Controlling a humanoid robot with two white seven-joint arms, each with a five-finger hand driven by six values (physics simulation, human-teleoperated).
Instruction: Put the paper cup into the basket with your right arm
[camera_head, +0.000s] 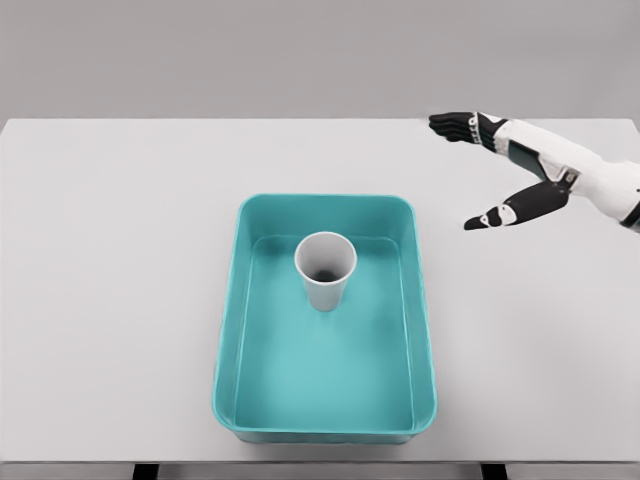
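Upright white paper cup (326, 270) inside teal plastic basket (325, 425); placement apparently complete. Right hand (500, 170) spread, empty, well clear on white table (110, 280).

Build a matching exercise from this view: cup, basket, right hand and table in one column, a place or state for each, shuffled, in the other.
1. paper cup
2. teal basket
3. right hand
4. white table

A. open, holding nothing, right of the basket
B. carries the basket
C. upright inside the basket
D. sits mid-table, holds the cup

Pairs: 1-C, 2-D, 3-A, 4-B
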